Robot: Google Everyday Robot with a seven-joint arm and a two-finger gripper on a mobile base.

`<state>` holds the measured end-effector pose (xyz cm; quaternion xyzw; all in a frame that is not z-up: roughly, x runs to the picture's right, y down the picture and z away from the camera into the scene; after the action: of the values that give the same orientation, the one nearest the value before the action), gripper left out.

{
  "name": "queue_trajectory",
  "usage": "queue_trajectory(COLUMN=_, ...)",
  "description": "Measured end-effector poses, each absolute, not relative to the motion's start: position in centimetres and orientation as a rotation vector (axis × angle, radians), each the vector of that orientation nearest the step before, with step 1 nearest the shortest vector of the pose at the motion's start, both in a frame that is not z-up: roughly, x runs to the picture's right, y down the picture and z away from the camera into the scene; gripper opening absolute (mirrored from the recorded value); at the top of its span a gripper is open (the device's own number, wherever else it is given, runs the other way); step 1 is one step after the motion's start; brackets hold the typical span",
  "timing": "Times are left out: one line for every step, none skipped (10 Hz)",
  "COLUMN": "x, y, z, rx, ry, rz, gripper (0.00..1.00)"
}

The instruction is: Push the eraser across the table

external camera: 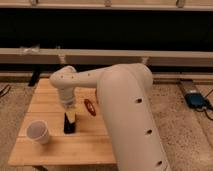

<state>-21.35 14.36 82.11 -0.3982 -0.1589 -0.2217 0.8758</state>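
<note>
Where the claw [70, 115] is: low over the left-middle of the counter [102, 146], right at the eraser [69, 127].
Claw state: I cannot tell if it is open or closed.
Eraser: on the counter, between the white cup [39, 132] and the red oval object [90, 106].
Done: contact seems made.
Left: probably most of the push.

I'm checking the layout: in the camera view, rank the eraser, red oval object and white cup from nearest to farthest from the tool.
The tool is low over the table.
1. eraser, directly below the tool.
2. red oval object, just to its picture-right.
3. white cup, farther off toward the picture-left front.
</note>
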Motion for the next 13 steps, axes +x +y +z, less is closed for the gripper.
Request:
queue_trajectory(x=-21.6, y=14.3, z=82.2, rx=-0.833, ry=-0.335, rz=-0.467, gripper=0.66)
queue_trajectory(x=-22.0, y=14.3, z=82.4, rx=-0.834, ry=-0.339, rz=-0.472, gripper=0.66)
queue_trajectory(x=-22.1, y=14.2, z=82.7, rx=-0.835, ry=-0.337, rz=-0.473, gripper=0.66)
queue_trajectory(x=-22.2, y=14.1, z=83.0, rx=-0.837, ry=-0.336, rz=-0.474, gripper=0.66)
queue_trajectory(x=-22.3, y=14.1, z=83.4, rx=-0.839, ry=-0.334, rz=-0.475, gripper=0.66)
queue_trajectory(x=-22.5, y=14.1, z=83.8, rx=-0.842, ry=-0.332, rz=-0.479, gripper=0.66)
queue_trajectory(x=-22.7, y=14.3, z=84.1, rx=-0.846, ry=-0.329, rz=-0.484, gripper=0.66)
queue_trajectory(x=-22.8, y=14.5, z=84.5, rx=-0.852, ry=-0.324, rz=-0.489, gripper=0.66)
queue_trajectory(x=-22.7, y=14.8, z=84.9, rx=-0.858, ry=-0.318, rz=-0.492, gripper=0.66)
queue_trajectory(x=-22.5, y=15.1, z=85.2, rx=-0.863, ry=-0.312, rz=-0.495, gripper=0.66)
queue_trajectory(x=-22.4, y=15.4, z=85.4, rx=-0.868, ry=-0.308, rz=-0.498, gripper=0.66)
queue_trajectory(x=-22.1, y=15.6, z=85.4, rx=-0.870, ry=-0.303, rz=-0.500, gripper=0.66)
queue_trajectory(x=-21.7, y=15.8, z=85.5, rx=-0.874, ry=-0.298, rz=-0.501, gripper=0.66)
